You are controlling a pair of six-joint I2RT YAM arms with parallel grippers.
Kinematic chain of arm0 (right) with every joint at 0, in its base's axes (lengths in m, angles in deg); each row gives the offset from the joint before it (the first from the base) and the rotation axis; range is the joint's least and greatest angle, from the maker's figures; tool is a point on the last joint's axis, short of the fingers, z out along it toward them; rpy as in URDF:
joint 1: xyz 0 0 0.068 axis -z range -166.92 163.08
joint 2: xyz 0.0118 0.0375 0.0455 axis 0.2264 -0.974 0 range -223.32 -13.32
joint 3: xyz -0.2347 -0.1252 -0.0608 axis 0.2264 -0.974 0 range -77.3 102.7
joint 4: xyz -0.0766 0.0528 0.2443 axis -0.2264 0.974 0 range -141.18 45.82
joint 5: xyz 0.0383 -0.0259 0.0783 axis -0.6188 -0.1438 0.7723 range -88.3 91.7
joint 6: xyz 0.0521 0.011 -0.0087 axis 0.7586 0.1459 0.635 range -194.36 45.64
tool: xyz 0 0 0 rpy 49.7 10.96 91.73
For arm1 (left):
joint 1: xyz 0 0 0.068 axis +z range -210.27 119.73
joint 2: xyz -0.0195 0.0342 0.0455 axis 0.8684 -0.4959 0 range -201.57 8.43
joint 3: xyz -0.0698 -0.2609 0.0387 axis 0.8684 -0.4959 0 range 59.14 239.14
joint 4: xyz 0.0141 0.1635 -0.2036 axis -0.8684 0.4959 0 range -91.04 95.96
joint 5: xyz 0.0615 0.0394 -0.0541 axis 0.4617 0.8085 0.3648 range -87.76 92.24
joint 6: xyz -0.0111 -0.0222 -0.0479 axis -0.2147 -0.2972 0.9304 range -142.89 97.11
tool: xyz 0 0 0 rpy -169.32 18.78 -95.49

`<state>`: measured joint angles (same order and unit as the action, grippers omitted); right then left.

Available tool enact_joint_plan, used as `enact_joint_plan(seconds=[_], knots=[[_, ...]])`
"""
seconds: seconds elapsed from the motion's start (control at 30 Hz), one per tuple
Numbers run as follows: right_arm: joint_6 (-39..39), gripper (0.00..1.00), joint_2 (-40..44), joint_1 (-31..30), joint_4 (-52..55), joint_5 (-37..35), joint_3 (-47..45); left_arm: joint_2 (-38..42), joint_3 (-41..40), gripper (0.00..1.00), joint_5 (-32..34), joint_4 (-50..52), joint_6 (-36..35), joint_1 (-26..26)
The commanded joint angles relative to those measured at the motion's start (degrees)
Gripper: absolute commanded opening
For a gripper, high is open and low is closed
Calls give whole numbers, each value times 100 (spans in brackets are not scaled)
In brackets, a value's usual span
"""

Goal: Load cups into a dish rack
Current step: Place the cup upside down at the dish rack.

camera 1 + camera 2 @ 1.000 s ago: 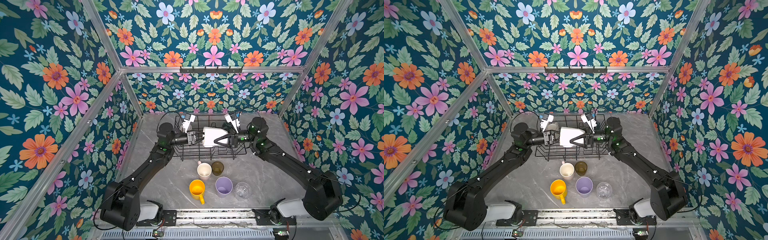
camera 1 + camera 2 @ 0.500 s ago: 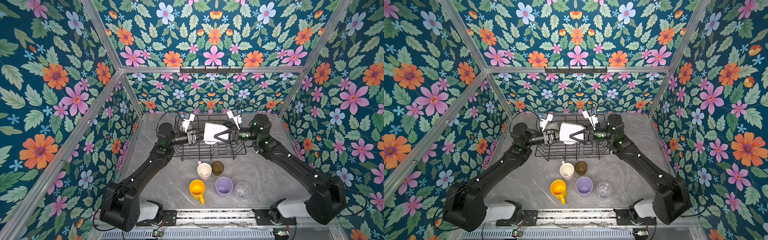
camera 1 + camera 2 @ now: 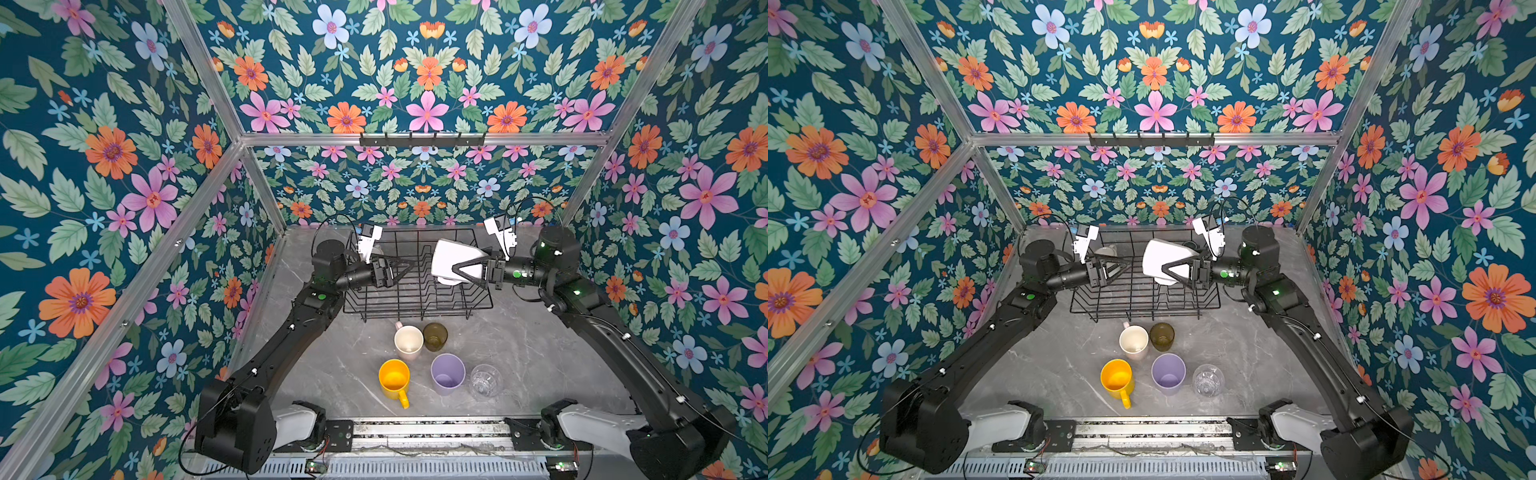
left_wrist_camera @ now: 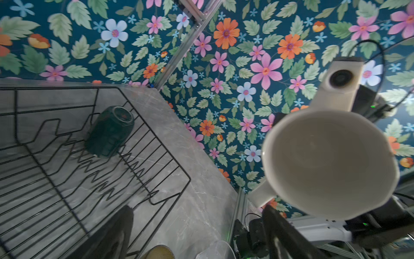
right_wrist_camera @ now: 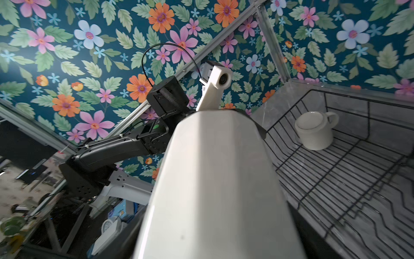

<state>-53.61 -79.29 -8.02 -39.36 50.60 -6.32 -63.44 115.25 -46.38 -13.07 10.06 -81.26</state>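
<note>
Both top views show my right gripper (image 3: pixel 457 269) shut on a white mug (image 3: pixel 451 254), which lies on its side in the air above the black wire dish rack (image 3: pixel 415 308). In the left wrist view the white mug's (image 4: pixel 324 161) mouth faces that camera. My left gripper (image 3: pixel 405 266) stands open just left of the mug, apart from it, with nothing between its fingers (image 4: pixel 282 231). A dark green mug (image 4: pixel 109 132) and a cream mug (image 5: pixel 313 132) rest upside down in the rack. In the right wrist view the held mug (image 5: pixel 215 179) hides the right fingers.
On the grey table in front of the rack stand a pale pink mug (image 3: pixel 408 338), an olive glass (image 3: pixel 435 334), a yellow mug (image 3: pixel 394 378), a lilac tumbler (image 3: pixel 446 372) and a clear glass (image 3: pixel 485 380). Flowered walls close in on three sides.
My left gripper has opened and let go of the white mug. The right gripper has carried the mug a little to the right and toward the back of the rack.
</note>
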Motion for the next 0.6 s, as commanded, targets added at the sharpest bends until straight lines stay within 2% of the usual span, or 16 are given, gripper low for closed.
enact_joint_plan(seconds=[0.0,0.17,0.37,0.57], knots=[[-1002,0,89,30,1679,-1011,400,100,142,92,1122,840,-787,10],[-1416,0,-147,44,3053,-2067,1060,363,128,92,2609,1301,-1162,11],[-1663,0,-651,36,4063,-3137,1719,834,-126,94,4173,1564,-1429,15],[-1819,0,-1152,29,4488,-3855,2083,1185,-450,96,4808,1432,-1475,9]])
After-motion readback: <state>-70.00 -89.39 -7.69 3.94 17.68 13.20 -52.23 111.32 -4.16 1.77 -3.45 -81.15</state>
